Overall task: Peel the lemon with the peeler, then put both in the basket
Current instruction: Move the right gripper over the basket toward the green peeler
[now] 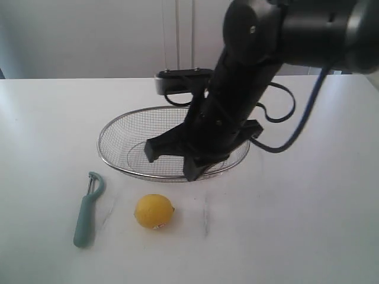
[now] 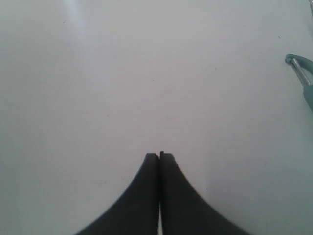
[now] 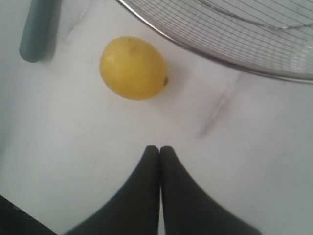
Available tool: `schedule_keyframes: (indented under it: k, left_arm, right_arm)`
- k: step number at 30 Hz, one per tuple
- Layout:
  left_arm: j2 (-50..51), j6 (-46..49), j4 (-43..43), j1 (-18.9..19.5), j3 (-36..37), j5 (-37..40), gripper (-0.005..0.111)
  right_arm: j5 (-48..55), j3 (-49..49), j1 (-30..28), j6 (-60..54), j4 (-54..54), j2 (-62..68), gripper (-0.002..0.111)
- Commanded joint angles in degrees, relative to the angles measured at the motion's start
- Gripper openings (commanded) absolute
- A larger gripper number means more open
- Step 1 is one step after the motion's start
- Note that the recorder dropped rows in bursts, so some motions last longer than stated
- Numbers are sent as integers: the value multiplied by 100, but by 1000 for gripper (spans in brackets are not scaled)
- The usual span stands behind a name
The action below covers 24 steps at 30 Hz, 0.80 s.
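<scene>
The yellow lemon [image 1: 154, 211] [image 3: 133, 67] lies on the white table just in front of the wire-mesh basket [image 1: 111, 129] [image 3: 210, 55]. To the lemon's left lies the teal peeler [image 1: 87, 212], head toward the basket; its handle end [image 3: 35, 29] shows in the right wrist view and its looped head [image 2: 302, 67] at the edge of the left wrist view. My right gripper [image 1: 192, 171] [image 3: 159, 148] hangs shut and empty over the basket's front rim, a short way from the lemon. My left gripper [image 2: 160, 155] is shut and empty above bare table; the exterior view does not show it.
The right arm's black bulk [image 1: 260, 53] and its cables [image 1: 290, 118] cover the basket's right half. The white table [image 1: 296, 225] stretches to the right of the lemon. A pale wall stands behind.
</scene>
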Motion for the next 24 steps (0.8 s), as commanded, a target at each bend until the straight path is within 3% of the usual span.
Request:
schedule_keyframes:
  k: [1, 24]
  left_arm:
    - [5, -19, 32, 11, 55, 40, 0]
    - [5, -19, 32, 11, 55, 40, 0]
  right_arm:
    - [-125, -431, 244, 48, -40, 396, 0]
    - [75, -2239, 1104, 432, 53, 1955, 0]
